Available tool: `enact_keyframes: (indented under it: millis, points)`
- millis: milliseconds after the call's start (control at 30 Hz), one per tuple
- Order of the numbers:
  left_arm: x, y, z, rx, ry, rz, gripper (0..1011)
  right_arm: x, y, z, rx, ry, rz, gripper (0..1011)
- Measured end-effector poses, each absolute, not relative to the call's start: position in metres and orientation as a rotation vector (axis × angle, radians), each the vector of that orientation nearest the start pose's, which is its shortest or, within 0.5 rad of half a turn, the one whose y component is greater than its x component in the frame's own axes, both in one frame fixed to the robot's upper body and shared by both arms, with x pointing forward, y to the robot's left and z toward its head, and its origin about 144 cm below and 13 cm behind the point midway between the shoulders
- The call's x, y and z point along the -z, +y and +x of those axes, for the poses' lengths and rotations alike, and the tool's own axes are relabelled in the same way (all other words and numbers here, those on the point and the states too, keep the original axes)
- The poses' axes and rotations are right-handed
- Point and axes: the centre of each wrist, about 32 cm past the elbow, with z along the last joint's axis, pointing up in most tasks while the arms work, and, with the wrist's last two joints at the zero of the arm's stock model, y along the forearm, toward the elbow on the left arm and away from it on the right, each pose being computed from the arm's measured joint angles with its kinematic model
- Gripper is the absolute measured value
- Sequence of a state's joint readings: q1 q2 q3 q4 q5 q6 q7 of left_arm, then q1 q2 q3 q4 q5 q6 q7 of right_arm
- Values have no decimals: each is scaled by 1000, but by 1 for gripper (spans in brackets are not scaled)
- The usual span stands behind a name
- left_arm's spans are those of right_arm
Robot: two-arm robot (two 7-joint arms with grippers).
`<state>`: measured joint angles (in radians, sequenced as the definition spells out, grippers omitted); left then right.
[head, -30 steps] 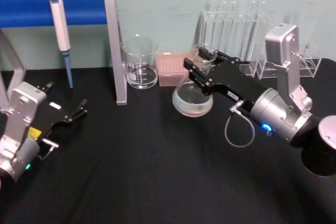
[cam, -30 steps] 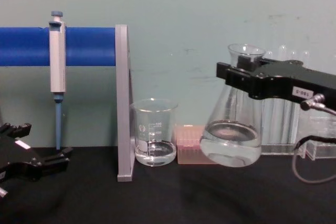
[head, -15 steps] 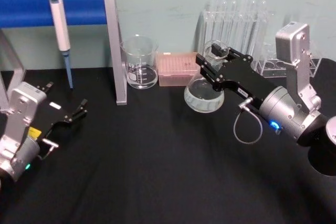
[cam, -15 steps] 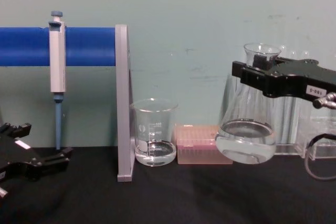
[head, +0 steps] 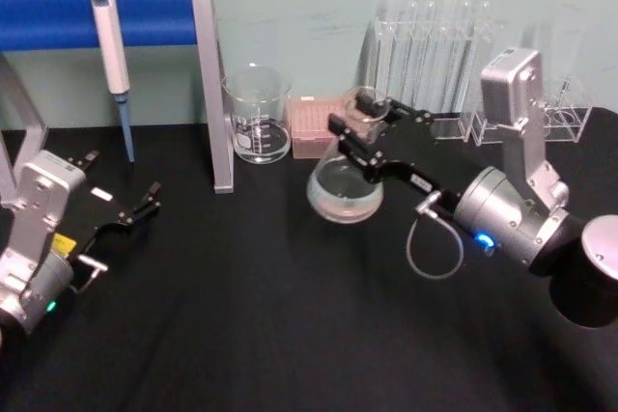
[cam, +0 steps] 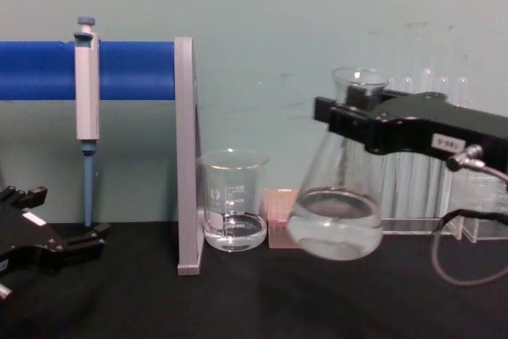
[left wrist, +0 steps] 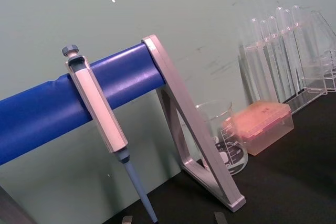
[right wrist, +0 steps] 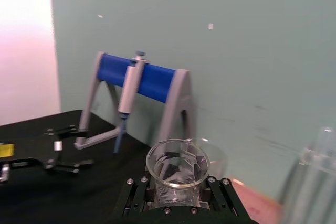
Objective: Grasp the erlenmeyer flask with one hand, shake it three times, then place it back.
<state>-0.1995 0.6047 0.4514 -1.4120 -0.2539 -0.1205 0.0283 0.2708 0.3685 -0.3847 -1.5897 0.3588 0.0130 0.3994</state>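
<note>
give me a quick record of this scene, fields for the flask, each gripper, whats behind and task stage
flask: erlenmeyer flask, tilted, clear liquid in its base, held by the neck
right arm: right gripper, fingers shut on the flask's neck
left arm: left gripper, open, parked low at the left of the table
behind: beaker, pink box, test tubes, pipette hanging on blue stand
task stage: flask not yet set back

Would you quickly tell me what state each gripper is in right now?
Left gripper: open, holding nothing.
Right gripper: closed on the neck of the erlenmeyer flask, which hangs tilted.
</note>
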Motion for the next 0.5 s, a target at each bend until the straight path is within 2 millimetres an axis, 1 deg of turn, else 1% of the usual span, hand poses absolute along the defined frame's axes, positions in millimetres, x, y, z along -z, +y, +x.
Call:
enact_keyframes:
  millis: [500]
  points:
    - [-1140, 310, 489, -1248, -285, 304, 1001, -1215, -193, 502, 602, -126, 24, 449]
